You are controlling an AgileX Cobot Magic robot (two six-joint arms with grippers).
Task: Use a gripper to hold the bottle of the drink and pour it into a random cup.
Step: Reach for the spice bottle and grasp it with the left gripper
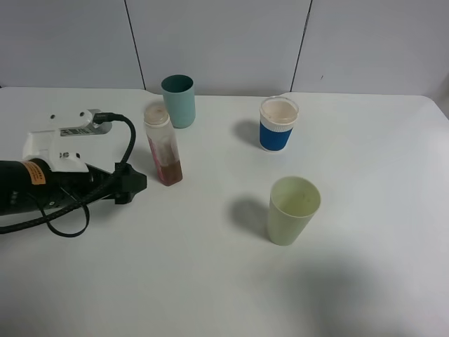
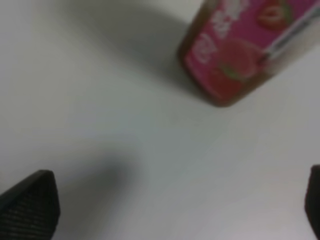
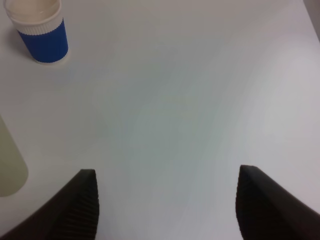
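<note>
The bottle [image 1: 163, 146] stands upright on the white table left of centre, with a little brown drink [image 1: 171, 171] at its bottom. My left gripper [image 1: 132, 184] lies low just left of the bottle, apart from it. In the left wrist view its jaws [image 2: 170, 210] stand wide open and empty, and the bottle's pink-red label [image 2: 235, 55] is blurred ahead of them. The pale green cup [image 1: 292, 209] stands at centre right, and its side [image 3: 9, 165] shows in the right wrist view. My right gripper [image 3: 167, 200] is open over bare table.
A teal cup [image 1: 178, 100] stands right behind the bottle. A white cup with a blue sleeve [image 1: 278, 123] [image 3: 40, 30] sits at the back centre-right. A black cable [image 1: 66, 225] loops beside the left arm. A grey wall closes the far table edge.
</note>
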